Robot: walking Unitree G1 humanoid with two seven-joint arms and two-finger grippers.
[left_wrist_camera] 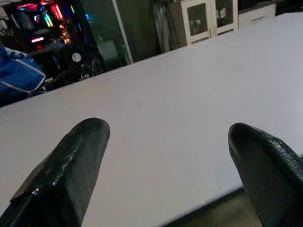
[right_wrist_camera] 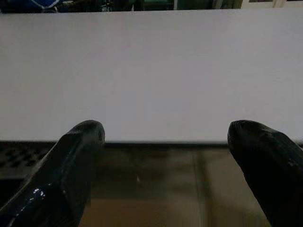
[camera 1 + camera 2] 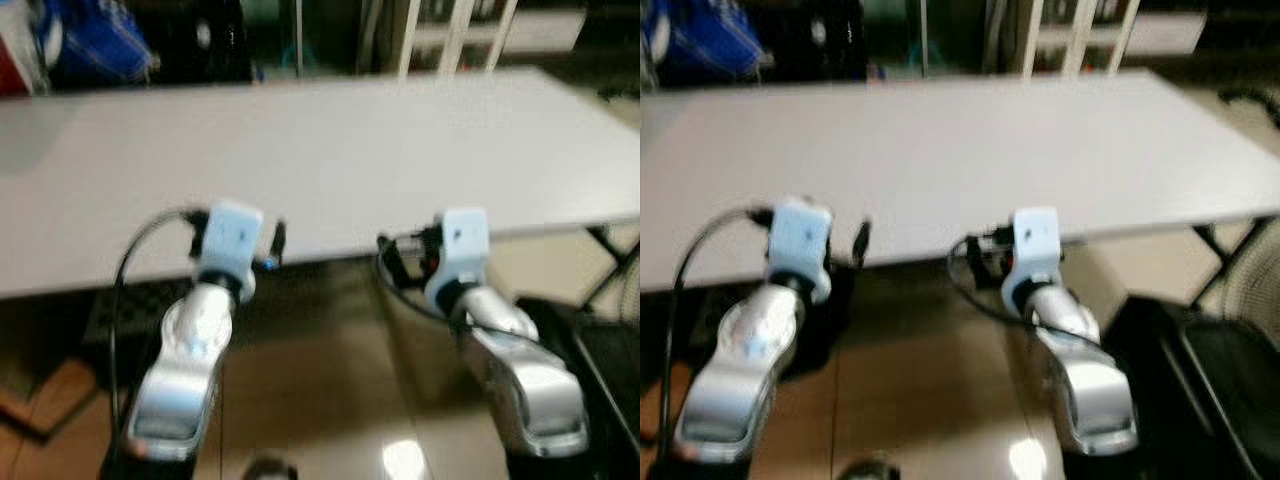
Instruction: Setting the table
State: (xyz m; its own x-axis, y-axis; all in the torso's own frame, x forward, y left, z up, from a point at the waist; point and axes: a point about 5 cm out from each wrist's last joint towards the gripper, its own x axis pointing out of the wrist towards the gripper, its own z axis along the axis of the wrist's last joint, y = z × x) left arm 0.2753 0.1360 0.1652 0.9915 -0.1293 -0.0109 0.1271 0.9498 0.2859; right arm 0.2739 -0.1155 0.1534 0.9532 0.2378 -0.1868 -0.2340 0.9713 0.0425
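Note:
A long, bare pale-grey table [image 3: 330, 150] stretches across in front of me, with no dishes or cutlery on the part I see. Both silver arms are raised just short of its near edge: the left arm [image 3: 190, 350] and the right arm [image 3: 520, 370]. In the left wrist view, my left gripper [image 1: 165, 132] is open, its black fingers [image 1: 80, 161] wide apart over the tabletop with nothing between them. My right gripper [image 2: 164, 130] is open too, level with the table's front edge, its fingers [image 2: 71, 165] holding nothing.
A blue bag [image 3: 95, 40] and dark clutter lie beyond the table's far left. White cabinets [image 1: 208, 19] stand behind the far side. A folding table leg [image 3: 610, 270] and a dark round object [image 3: 1230, 370] are on my right. Glossy floor shows beneath the arms.

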